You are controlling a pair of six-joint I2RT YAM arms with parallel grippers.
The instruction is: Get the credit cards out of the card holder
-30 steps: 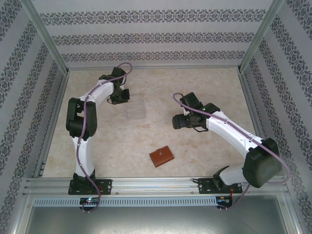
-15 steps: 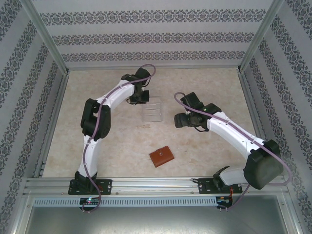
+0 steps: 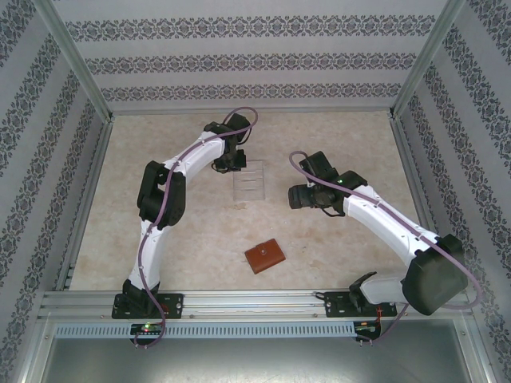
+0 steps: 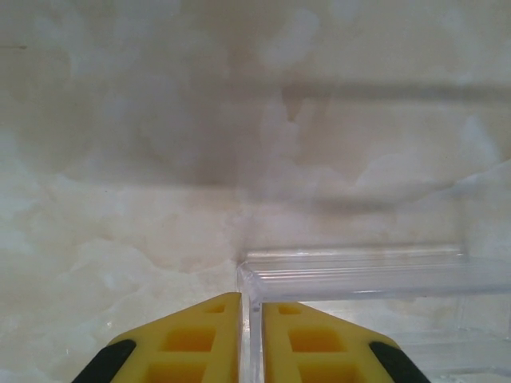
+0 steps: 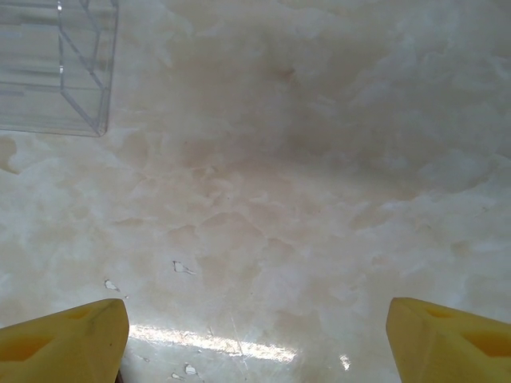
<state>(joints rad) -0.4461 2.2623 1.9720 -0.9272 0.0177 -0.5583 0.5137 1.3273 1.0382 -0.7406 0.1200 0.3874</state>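
Left gripper on the tray wall, right gripper open, wallet shut on the table.
My left gripper (image 4: 251,297) sat at the far left corner of the clear tray (image 3: 249,182), yellow fingers (image 4: 192,335) nearly together with the tray's thin wall in the slit between them; couldn't tell if they pinched it or stood just loose. My right gripper (image 5: 255,305) was to the right of the tray, near it but apart, spread wide over bare table (image 3: 343,144), nothing between the fingers. The card holder (image 3: 264,256) lay closed and flat, well apart from the tray on the side toward the arm bases, neither gripper touching it.
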